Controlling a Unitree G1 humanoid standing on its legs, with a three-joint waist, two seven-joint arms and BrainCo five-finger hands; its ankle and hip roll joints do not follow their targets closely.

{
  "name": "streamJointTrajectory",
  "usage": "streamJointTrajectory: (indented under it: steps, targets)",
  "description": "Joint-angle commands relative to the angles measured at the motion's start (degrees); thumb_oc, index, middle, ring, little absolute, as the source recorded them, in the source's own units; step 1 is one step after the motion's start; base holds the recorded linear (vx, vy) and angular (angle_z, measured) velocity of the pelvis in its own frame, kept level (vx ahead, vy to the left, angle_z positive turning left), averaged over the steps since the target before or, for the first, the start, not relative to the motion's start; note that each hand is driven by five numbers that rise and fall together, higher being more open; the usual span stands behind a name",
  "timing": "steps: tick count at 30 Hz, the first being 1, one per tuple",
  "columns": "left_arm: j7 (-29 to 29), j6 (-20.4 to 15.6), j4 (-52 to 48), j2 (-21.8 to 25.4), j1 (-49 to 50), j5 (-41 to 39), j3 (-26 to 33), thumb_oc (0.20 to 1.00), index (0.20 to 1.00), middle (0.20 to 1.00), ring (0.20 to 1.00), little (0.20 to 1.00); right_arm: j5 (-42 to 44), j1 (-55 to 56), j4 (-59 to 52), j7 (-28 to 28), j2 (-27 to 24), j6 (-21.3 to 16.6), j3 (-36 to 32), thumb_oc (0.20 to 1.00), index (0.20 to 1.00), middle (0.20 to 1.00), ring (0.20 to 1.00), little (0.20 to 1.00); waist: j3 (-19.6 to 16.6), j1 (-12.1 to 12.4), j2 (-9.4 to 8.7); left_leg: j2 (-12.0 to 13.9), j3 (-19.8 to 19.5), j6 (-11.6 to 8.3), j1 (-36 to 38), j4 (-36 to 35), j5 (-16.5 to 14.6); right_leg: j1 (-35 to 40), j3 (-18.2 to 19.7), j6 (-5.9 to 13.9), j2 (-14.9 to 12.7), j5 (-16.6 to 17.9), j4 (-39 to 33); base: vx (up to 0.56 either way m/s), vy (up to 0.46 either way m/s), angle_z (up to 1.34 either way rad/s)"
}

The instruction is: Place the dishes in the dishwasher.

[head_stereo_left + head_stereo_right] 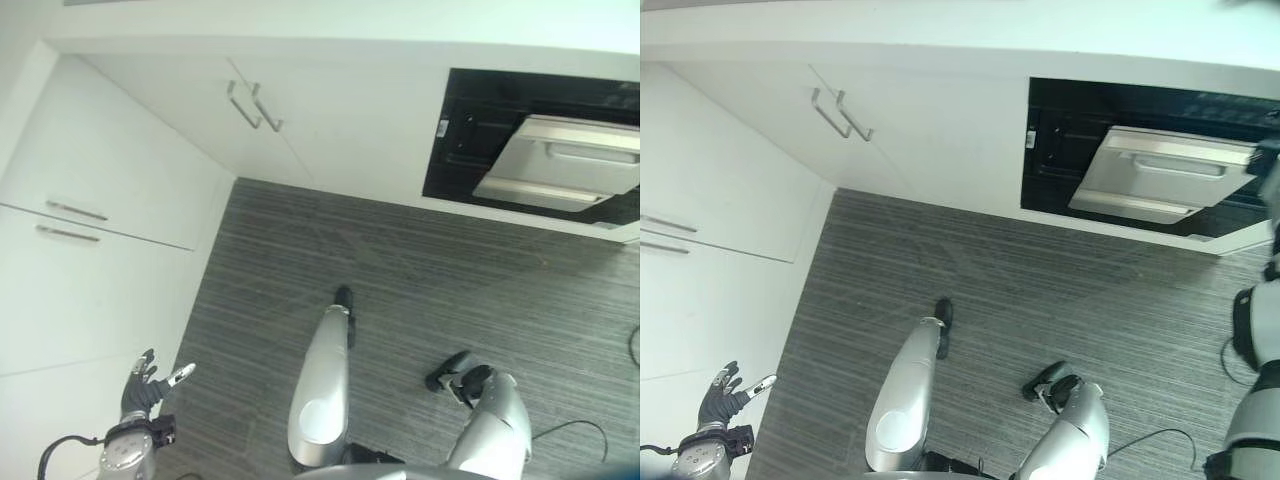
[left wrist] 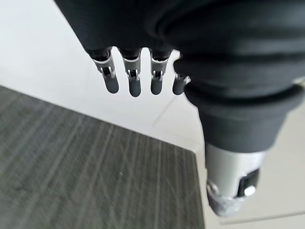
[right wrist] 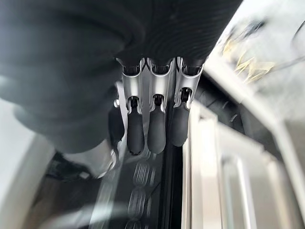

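Note:
The dishwasher (image 1: 470, 140) is a dark opening in the white cabinet front at the far right, and its pale door (image 1: 565, 165) hangs partly open. I see no dishes. My right hand (image 1: 1271, 168) reaches up at the door's right edge; in the right wrist view its fingers (image 3: 152, 129) run straight over the gap between the door's inner panel (image 3: 228, 181) and the dark interior, holding nothing. My left hand (image 1: 142, 388) hangs low at the left beside the white drawers, open and empty, with its fingers (image 2: 134, 78) straight.
White cabinet doors with paired metal handles (image 1: 255, 106) stand at the back. Drawer fronts with bar handles (image 1: 72, 212) line the left side. Grey striped floor (image 1: 400, 280) lies between them and the dishwasher.

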Motion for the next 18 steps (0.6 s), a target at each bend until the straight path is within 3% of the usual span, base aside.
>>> streamJointTrajectory:
  steps: [1, 3, 6, 11, 13, 15, 16, 17, 18]
  targets:
    - [2.71, -3.75, 0.36, 1.42, 1.58, 1.38, 2.84, 1.0, 1.0, 1.0, 1.0, 1.0, -0.26, 0.82, -9.89, -4.2, 1.1, -9.06, -4.97, 1.0, 1.0, 1.0, 1.0, 1.0, -0.07, 1.56, -1.76, 2.82, 1.29, -1.46, 2.08, -7.63, 4.42, 4.07, 6.0, 6.25, -3.82, -0.32, -3.19, -0.08, 0.029, -0.14]
    - [4.1, -5.27, -2.44, 0.09, 0.53, 0.66, 1.86, 1.0, 1.0, 1.0, 1.0, 1.0, -2.2, 14.53, -20.2, -4.82, 5.73, -9.83, -13.24, 1.0, 1.0, 1.0, 1.0, 1.0, 0.26, -0.91, -2.7, 3.87, 2.9, -1.62, 2.95, -8.64, 4.48, 5.47, 6.05, 6.52, -2.28, 1.13, -6.94, -0.08, 0.022, -0.11]
    - [5.67, -5.09, -5.97, -0.87, -0.61, 0.37, 1.34, 1.0, 1.0, 1.0, 1.0, 1.0, -4.56, 25.52, -27.4, -5.45, 10.91, -11.49, -17.8, 1.0, 1.0, 1.0, 1.0, 1.0, 0.25, -2.83, -4.1, 4.42, 4.15, -1.64, 4.21, -9.55, 4.04, 7.71, 6.17, 6.94, -0.64, 3.0, -11.8, -0.04, 0.002, -0.28]
    - [6.73, -5.32, -8.98, -2.02, -2.02, 1.78, 0.2, 1.0, 1.0, 1.0, 1.0, 1.0, -6.1, 37.23, -32.29, -4.83, 17.33, -14.93, -20.36, 1.0, 1.0, 1.0, 1.0, 1.0, -0.28, -5.32, -6.32, 4.49, 5.51, -1.64, 6.21, -10.05, 2.48, 11.34, 7.01, 7.35, 1.34, 5.57, -18.25, 0.0, 0.048, -0.18]
    - [5.57, -5.43, -9.22, -2.45, -2.56, 2.44, -0.04, 1.0, 1.0, 1.0, 1.0, 1.0, -8.24, 40.32, -33.56, -3.76, 19.71, -15.29, -19.7, 1.0, 1.0, 1.0, 1.0, 1.0, -0.74, -6.36, -7.08, 4.0, 6.41, -0.81, 6.8, -10.74, 2.9, 12.93, 7.02, 7.11, 1.87, 8.14, -21.99, 0.0, 0.138, -0.11]
    - [4.27, -5.86, -8.72, -2.69, -2.79, 2.46, 0.08, 1.0, 1.0, 1.0, 1.0, 1.0, -10.17, 42.89, -33.61, -1.18, 21.38, -16.05, -18.33, 1.0, 1.0, 1.0, 1.0, 1.0, -1.39, -7.21, -8.04, 2.9, 6.73, -0.32, 8.06, -11.29, 1.89, 15.02, 8.08, 7.37, 2.46, 9.91, -25.4, 0.13, 0.19, -0.08]
    - [1.16, -7.05, -6.44, -3.48, -3.4, 3.19, -0.51, 1.0, 1.0, 1.0, 1.0, 1.0, -8.29, 45.58, -31.29, 4.42, 22.67, -16.55, -16.62, 1.0, 1.0, 1.0, 1.0, 1.0, -2.9, -8.14, -8.99, 1.08, 7.4, 0.34, 10.51, -13.4, 1.2, 18.25, 9.22, 7.98, 3.3, 11.84, -29.9, 0.13, 0.211, -0.04]
    - [0.86, -7.09, -6.17, -3.5, -3.56, 3.15, -0.79, 1.0, 1.0, 1.0, 1.0, 1.0, -8.35, 46.03, -30.65, 5.32, 22.81, -16.93, -16.36, 1.0, 1.0, 1.0, 1.0, 1.0, -3.25, -8.29, -9.09, 0.65, 7.57, 0.49, 11.06, -14.01, 1.1, 18.85, 9.37, 8.04, 3.4, 12.31, -30.77, 0.15, 0.293, -0.02]
    - [-1.54, -7.72, -4.74, -3.99, -4.22, 2.47, -1.49, 1.0, 1.0, 1.0, 1.0, 1.0, -6.9, 47.27, -29.15, 9.95, 23.34, -16.21, -15.63, 1.0, 1.0, 1.0, 1.0, 1.0, -4.24, -8.72, -9.3, -0.59, 8.07, 0.99, 12.81, -16.26, 1.07, 20.25, 9.68, 8.34, 3.45, 13.62, -32.6, 0.11, 0.189, 0.0]
